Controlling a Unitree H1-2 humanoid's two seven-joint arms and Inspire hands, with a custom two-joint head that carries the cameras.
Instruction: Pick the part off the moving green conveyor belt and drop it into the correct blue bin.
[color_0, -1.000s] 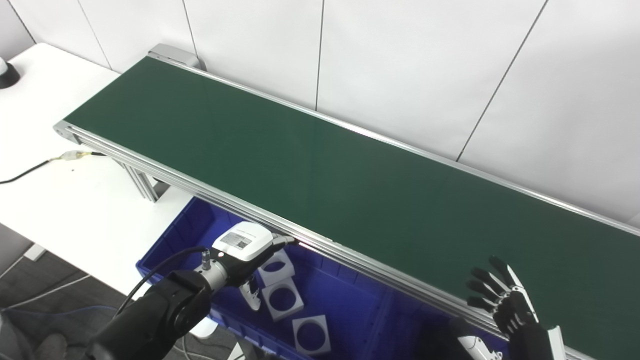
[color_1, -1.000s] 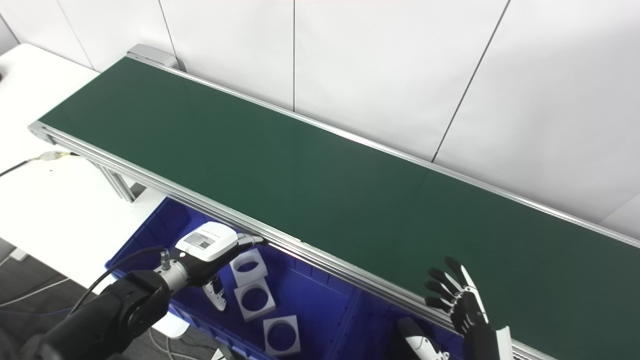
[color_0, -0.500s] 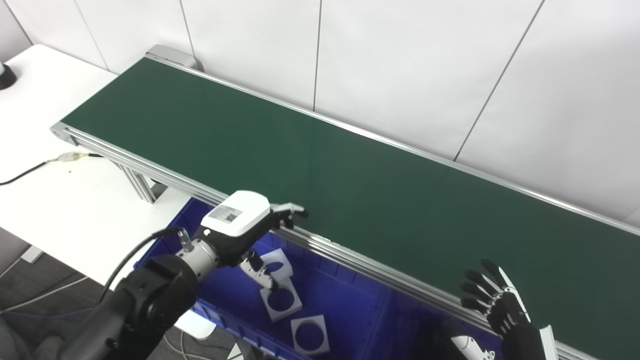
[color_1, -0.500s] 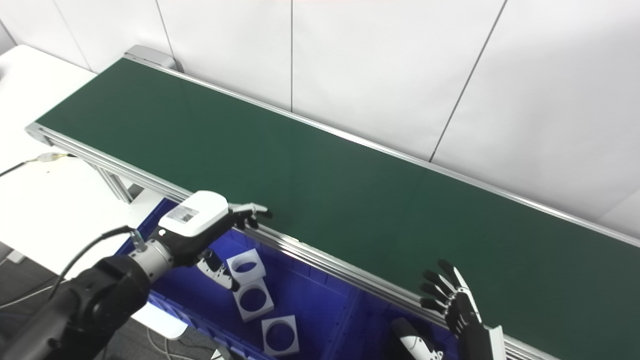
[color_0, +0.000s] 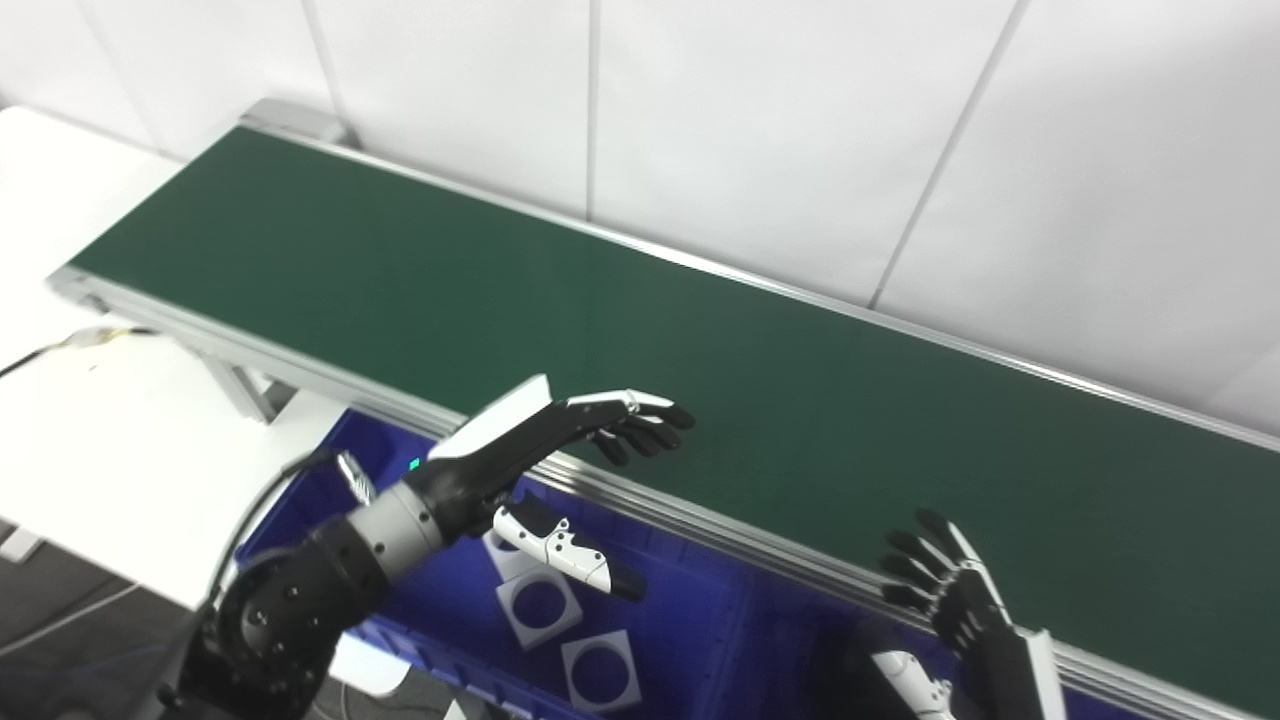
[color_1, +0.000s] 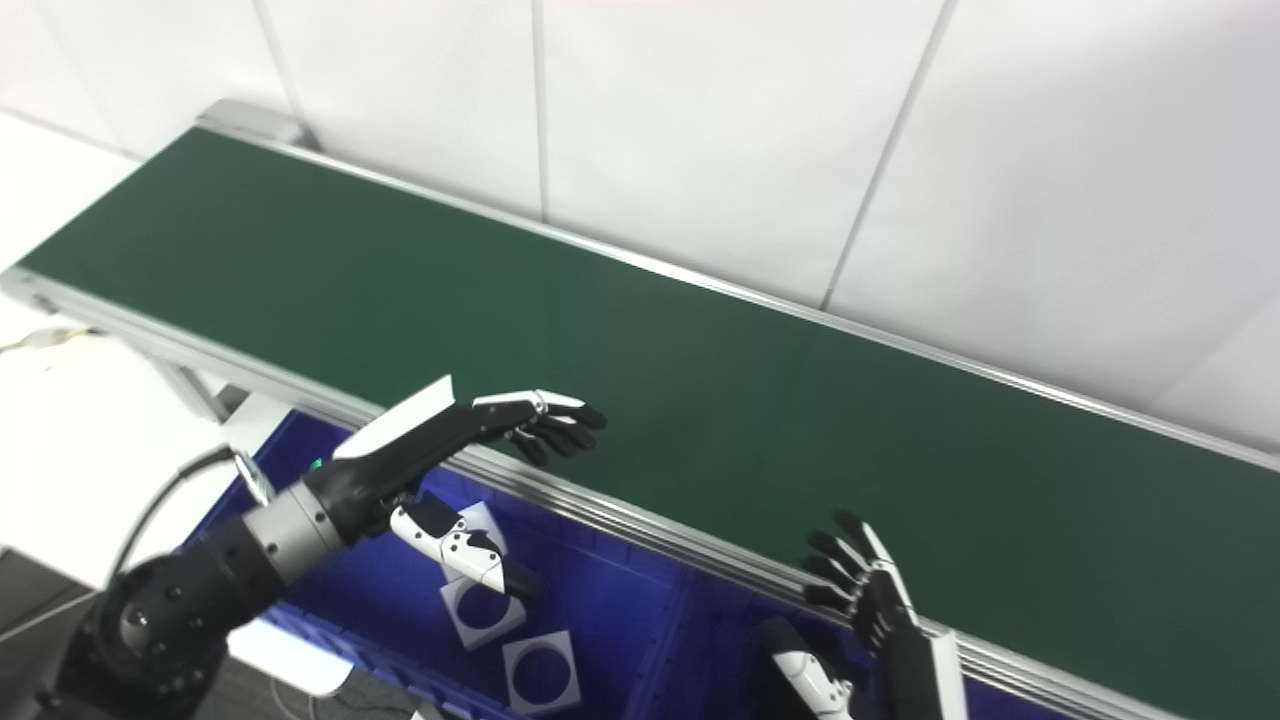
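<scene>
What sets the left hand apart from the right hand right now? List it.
The left hand lies roughly level, reaching out over the near edge of the green conveyor belt, its fingers curled down; the right hand also lies roughly level at the belt's near rail, fingers spread. The left hand sits above the blue bin holding white square parts. Both hands are open and hold nothing.

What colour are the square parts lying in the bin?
White parts, with round holes; clearest in left eye view.

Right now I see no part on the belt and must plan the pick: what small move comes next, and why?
Probably hold: the left hand hangs open over the near edge of the green belt, the right hand is open too, and the belt shows bare. The white parts lie in the blue bin.
</scene>
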